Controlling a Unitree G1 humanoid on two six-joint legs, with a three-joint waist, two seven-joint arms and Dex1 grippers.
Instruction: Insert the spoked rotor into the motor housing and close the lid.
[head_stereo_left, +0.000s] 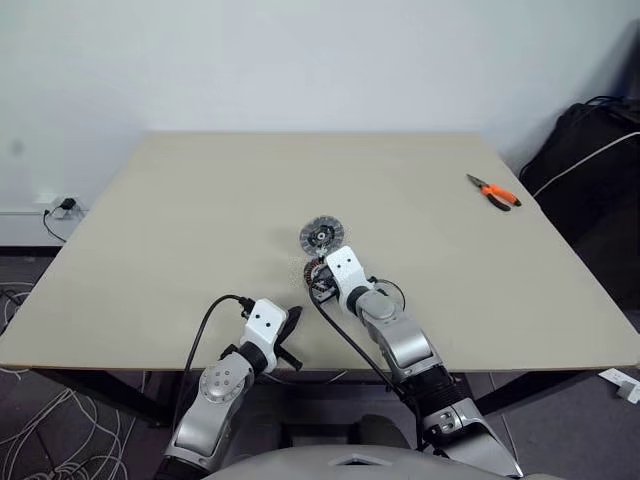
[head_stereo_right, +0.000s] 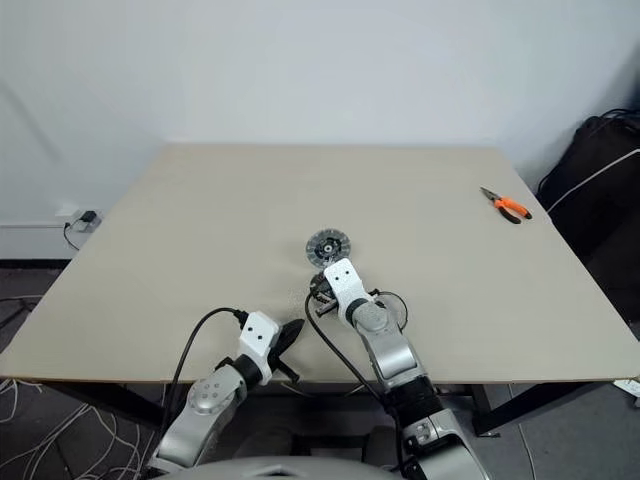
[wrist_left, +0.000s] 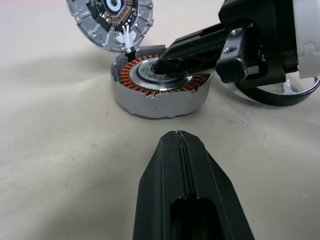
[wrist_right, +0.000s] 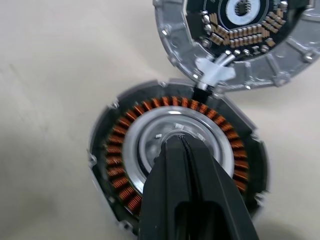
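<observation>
Rotor (wrist_right: 175, 140), dark-rimmed, lies to the right of the motor housing (wrist_left: 160, 97) near the tabletop's (head_stereo_left: 180, 220) centre, the housing's silver middle ringed by copper-brown coils. The right gripper's (wrist_right: 181, 141) black fingers (wrist_right: 187, 185) are pressed together, tips down on the housing's silver middle, clasping nothing. From the housing's centre, the lid (wrist_right: 235, 45) stands at about one o'clock in the right wrist view, its dark-centred inner face showing, tilted up, with a small pale tab at its lower edge meeting the housing's rim. In the head views the same lid (head_stereo_left: 321, 236) lies just beyond the housing at twelve o'clock, with the right gripper (head_stereo_left: 318, 278) reaching in from about five o'clock.

The left gripper (head_stereo_left: 292, 322) rests by the tabletop's near edge, at roughly seven o'clock from the housing and apart from it, its fingers (wrist_left: 182, 175) clenched on nothing and aimed toward the housing's grey outer wall.

Orange-handled pliers (head_stereo_left: 494, 192) lie well apart at the tabletop's far right, about two o'clock from the housing.
</observation>
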